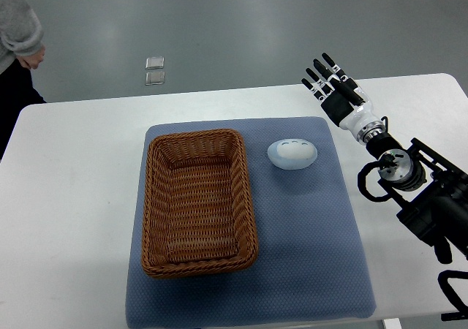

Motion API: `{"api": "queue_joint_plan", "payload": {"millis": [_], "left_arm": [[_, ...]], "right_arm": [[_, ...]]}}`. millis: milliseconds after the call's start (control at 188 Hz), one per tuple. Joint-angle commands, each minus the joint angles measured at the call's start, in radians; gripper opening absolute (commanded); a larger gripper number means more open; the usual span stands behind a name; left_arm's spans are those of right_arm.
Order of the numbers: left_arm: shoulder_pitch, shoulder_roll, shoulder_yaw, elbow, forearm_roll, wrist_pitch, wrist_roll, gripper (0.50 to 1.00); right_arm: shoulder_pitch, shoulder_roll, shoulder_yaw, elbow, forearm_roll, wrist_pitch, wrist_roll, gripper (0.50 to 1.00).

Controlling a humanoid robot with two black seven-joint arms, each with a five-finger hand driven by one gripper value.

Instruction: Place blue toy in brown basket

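Lying on the blue mat [307, 227] near its far right corner, the blue toy [292, 153] sits just beside the brown basket [199, 201]. Right hand [338, 95] hovers apart, fingers spread, holding nothing.

There is only one camera, the top view. It looks down steeply from the robot's own side, from quite high, so the whole blue mat [248, 227] and most of the white table [73, 197] fit inside. The far table edge and grey floor [241, 29] appear at the top.
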Motion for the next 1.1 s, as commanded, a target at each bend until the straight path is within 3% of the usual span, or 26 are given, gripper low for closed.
{"api": "queue_joint_plan", "payload": {"millis": [0, 271, 468, 665, 915, 1096], "left_arm": [[0.0, 0.0, 0.0, 0.001, -0.001, 0.0, 0.0, 1.0], [0.0, 0.0, -0.005, -0.001, -0.001, 0.0, 0.0, 1.0], [-0.001, 0.0, -0.006, -0.002, -0.001, 0.0, 0.0, 1.0], [-0.001, 0.0, -0.005, -0.008, -0.001, 0.0, 0.0, 1.0], [-0.001, 0.0, -0.003, -0.011, -0.001, -0.002, 0.0, 1.0], [-0.003, 0.0, -0.001, -0.011, -0.001, -0.002, 0.0, 1.0]], "right_arm": [[0.0, -0.001, 0.0, 0.001, -0.002, 0.003, -0.003, 0.926], [0.012, -0.021, -0.025, 0.002, -0.052, 0.012, -0.009, 0.926], [0.092, -0.098, -0.159, 0.012, -0.353, 0.027, -0.024, 0.926], [0.245, -0.193, -0.37, 0.019, -0.669, 0.09, -0.04, 0.926], [0.48, -0.325, -0.73, 0.19, -0.999, 0.144, -0.047, 0.928], [0.561, -0.366, -0.88, 0.277, -1.017, 0.147, -0.127, 0.928]]}}
